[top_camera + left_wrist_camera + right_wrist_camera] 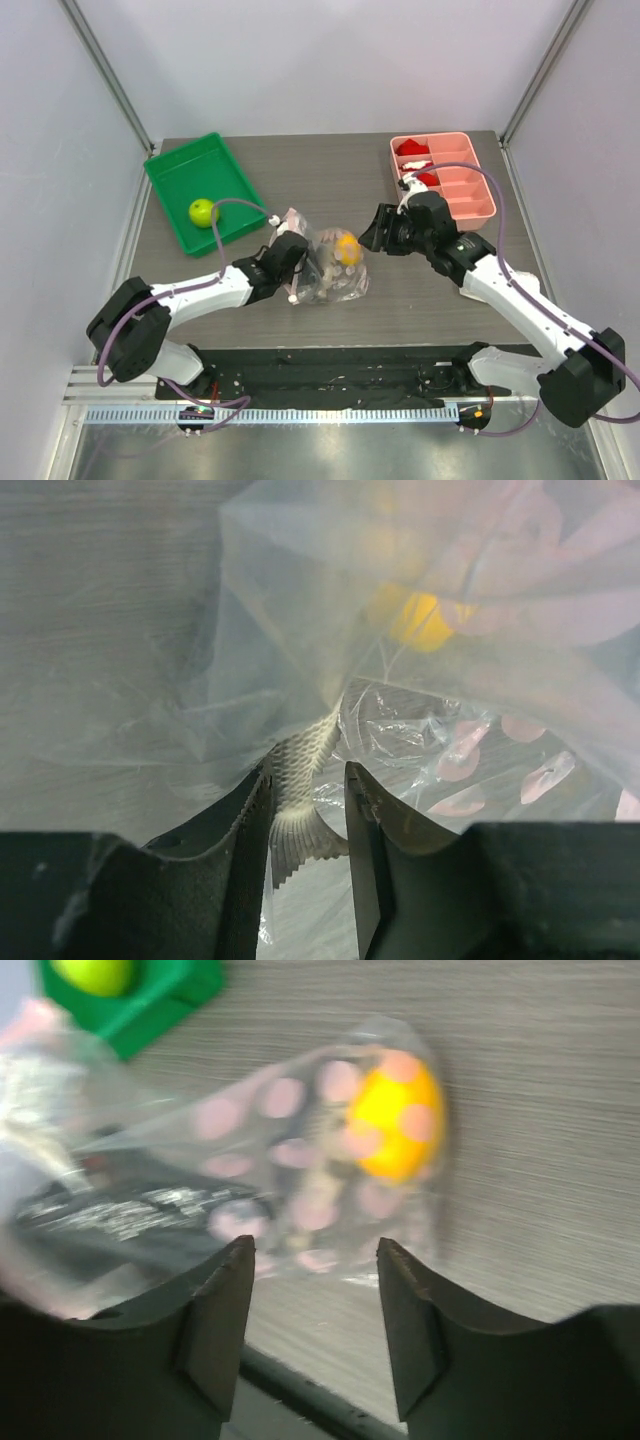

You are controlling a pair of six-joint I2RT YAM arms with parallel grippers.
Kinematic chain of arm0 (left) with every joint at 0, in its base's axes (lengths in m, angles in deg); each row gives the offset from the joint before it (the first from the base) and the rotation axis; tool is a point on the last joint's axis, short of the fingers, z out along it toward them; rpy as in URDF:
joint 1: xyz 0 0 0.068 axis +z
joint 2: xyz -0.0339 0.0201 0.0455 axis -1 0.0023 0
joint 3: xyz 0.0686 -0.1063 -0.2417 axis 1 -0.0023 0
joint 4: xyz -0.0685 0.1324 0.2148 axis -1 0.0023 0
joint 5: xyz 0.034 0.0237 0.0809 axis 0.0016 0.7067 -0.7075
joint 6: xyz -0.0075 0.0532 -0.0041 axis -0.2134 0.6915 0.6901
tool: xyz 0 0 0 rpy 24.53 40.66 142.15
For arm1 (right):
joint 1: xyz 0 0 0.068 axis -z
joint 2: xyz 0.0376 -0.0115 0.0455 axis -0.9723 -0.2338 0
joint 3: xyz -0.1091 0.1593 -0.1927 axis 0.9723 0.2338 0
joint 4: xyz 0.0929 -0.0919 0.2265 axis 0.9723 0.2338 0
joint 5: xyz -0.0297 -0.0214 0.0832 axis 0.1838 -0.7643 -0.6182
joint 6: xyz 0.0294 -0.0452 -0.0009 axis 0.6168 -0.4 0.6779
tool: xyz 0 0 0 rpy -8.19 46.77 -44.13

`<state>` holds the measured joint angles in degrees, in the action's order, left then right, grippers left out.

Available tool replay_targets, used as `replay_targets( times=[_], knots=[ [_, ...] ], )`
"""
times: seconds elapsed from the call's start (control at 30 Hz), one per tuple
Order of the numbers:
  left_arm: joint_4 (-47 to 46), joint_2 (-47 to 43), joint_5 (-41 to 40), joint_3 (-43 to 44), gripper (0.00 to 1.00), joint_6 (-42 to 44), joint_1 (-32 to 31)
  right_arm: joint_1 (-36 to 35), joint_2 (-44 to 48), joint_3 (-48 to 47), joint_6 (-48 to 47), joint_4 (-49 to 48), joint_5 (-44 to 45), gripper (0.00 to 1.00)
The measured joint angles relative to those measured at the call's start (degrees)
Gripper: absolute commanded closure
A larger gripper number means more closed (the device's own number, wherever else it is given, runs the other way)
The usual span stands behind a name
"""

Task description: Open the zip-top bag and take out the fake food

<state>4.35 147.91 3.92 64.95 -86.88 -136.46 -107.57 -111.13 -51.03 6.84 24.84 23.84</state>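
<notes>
Position of items: the zip-top bag lies crumpled on the desk, near its middle, between the two arms. The yellow-orange fruit is inside the bag, at the end nearer the right arm, and shows through the dotted film. The lime-green fruit is outside the bag and sits in the green tray at the far left of the desk, well apart from the bag.

Left hand: at the bag's left side, with film draped over and around the fingertips. The jaws stand narrowly apart. A pale scaly toy fish tail lies in the gap, against one finger and clear of the other. The left wrist view shows no firm pinch.

Right hand: just beside the bag's right end, facing the yellow-orange fruit. The jaws stand wide apart with nothing between them, and the bag lies just beyond the fingertips. The right wrist view is blurred, so contact with the film cannot be confirmed.

Other items: a pink tray with compartments stands at the far right and holds red-and-white pieces in its far end.
</notes>
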Motion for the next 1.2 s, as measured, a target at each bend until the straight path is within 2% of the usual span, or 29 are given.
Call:
replay_targets(
  times=[0.07,0.17,0.27,0.3,0.43,0.57,0.73,0.77,0.8,0.9,0.97,1.07,1.2],
  knots=[
    [-2.40,0.20,0.28,-1.40,0.66,0.13,0.00,1.33,-2.34,1.36,-1.07,-0.61,1.16,0.71],
    [-5.99,1.40,1.22,-2.82,0.67,-0.20,0.00,2.38,-8.28,2.56,-2.25,-3.48,4.22,0.72],
    [-9.44,2.78,1.77,-3.30,0.64,-0.74,0.00,2.60,-15.41,2.27,-3.39,-7.26,6.99,0.58],
    [-10.29,2.89,1.90,-3.41,0.64,-1.05,0.00,2.62,-17.90,1.92,-3.65,-8.24,7.34,0.47],
    [-13.49,2.89,1.81,-3.69,0.63,-1.86,0.00,2.97,-27.69,-1.18,-4.59,-12.68,6.93,0.36],
    [-14.86,2.86,1.38,-3.74,0.64,-2.01,0.00,4.13,-33.68,-4.44,-5.86,-16.72,7.61,0.30],
    [-15.02,2.84,0.55,-3.85,0.65,-2.01,0.00,7.13,-35.67,-5.62,-5.22,-17.53,7.19,0.27],
    [-14.99,2.75,0.46,-3.85,0.65,-2.03,0.00,8.07,-35.63,-5.77,-4.72,-17.70,6.69,0.28],
    [-14.95,2.67,0.37,-3.85,0.65,-2.03,0.02,8.50,-35.58,-5.95,-4.46,-17.90,6.27,0.35],
    [-14.95,2.21,-0.20,-3.85,0.64,-2.05,0.11,10.08,-36.30,-8.37,-3.39,-17.81,4.11,0.43],
    [-14.91,2.14,-0.63,-3.85,0.61,-2.14,0.11,10.34,-38.71,-12.48,-2.62,-18.08,1.36,0.45],
    [-14.80,2.16,-0.92,-3.85,0.54,-2.64,0.11,9.90,-44.28,-18.45,-1.27,-20.87,-4.17,0.52],
    [-14.84,2.78,-1.03,-3.41,0.46,-3.28,0.13,9.53,-48.43,-18.12,0.26,-23.19,-9.44,0.54]
  ],
)
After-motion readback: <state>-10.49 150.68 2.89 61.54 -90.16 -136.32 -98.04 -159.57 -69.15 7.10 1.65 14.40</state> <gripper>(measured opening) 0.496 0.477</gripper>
